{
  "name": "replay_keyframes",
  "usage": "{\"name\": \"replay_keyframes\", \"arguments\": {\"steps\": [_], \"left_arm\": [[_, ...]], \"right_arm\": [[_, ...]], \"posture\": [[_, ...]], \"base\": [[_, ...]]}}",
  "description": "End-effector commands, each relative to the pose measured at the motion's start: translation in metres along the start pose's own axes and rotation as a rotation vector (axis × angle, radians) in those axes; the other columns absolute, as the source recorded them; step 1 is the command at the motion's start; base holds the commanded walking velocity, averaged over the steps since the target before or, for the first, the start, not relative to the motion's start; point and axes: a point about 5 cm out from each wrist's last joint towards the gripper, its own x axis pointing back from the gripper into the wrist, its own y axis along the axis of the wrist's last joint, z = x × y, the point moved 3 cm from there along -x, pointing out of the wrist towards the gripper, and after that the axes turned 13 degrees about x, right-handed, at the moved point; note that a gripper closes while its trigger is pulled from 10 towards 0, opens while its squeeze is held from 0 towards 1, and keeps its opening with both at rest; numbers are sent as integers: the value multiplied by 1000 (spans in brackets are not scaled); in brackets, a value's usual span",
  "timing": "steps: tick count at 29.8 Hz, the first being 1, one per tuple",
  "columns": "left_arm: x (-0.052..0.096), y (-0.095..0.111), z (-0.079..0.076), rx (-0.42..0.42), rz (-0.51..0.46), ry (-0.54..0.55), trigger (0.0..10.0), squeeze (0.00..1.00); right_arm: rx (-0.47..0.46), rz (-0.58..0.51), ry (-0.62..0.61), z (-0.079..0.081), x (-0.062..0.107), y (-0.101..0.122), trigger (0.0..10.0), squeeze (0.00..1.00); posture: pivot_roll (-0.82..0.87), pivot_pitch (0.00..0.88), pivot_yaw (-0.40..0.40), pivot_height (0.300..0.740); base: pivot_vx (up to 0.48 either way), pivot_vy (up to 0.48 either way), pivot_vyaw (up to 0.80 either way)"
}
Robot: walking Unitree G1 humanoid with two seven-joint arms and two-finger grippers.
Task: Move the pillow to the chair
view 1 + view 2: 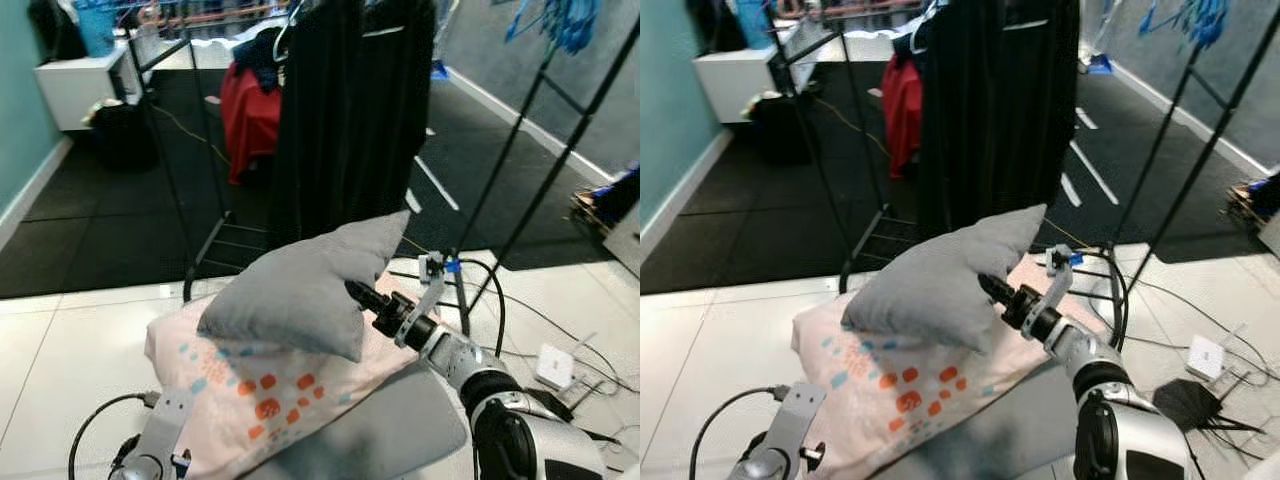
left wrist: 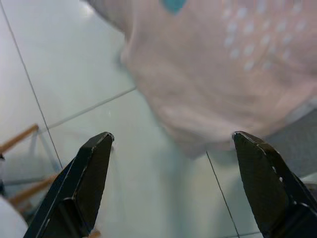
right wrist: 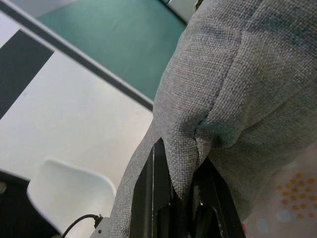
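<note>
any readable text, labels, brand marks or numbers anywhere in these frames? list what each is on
None readable.
Pink pillow with orange and teal dot print: pattern only, no lettering.
Grey woven pillow, pinched in the right pincer: plain fabric, no tag showing.
White flat box on the floor tiles: too small to tell whether it is marked.

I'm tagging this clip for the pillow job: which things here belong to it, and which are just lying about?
Job:
grey pillow, pinched by the right gripper
white chair
left gripper, open, idle

Lying about:
pink patterned pillow
clothes rack
black garment
red garment
floor cables
</note>
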Motion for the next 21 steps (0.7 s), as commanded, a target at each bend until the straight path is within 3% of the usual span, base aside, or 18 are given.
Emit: {"name": "replay_keyframes", "arguments": {"steps": [1, 3, 4, 5, 6, 21], "left_arm": [[2, -10, 2, -18, 27, -1, 10000, 0], [2, -11, 2, -19, 29, -2, 10000, 0], [2, -11, 2, -16, 29, -2, 10000, 0], [2, -11, 2, -16, 29, -2, 10000, 0], [2, -12, 2, -12, 28, -3, 10000, 0], [3, -14, -3, -8, 24, -41, 10000, 0]], "right_arm": [[33, -35, 18, 2, -2, 10, 0, 0], [47, -19, 3, 1, -2, 7, 0, 0], [58, 9, -16, 0, -2, 2, 8706, 0], [58, 9, -16, 0, -2, 2, 8706, 0], [72, 25, -31, -2, -1, -2, 10000, 0], [89, 26, -77, -7, 2, -6, 10000, 0]], "posture": [[-116, 60, -59, 709], [-117, 57, -58, 714], [-116, 54, -58, 714], [-116, 54, -58, 714], [-117, 51, -59, 714], [-115, 37, -57, 714]], "base": [[0, 0, 0], [0, 0, 0], [0, 0, 0], [0, 0, 0], [0, 0, 0], [0, 0, 0]]}}
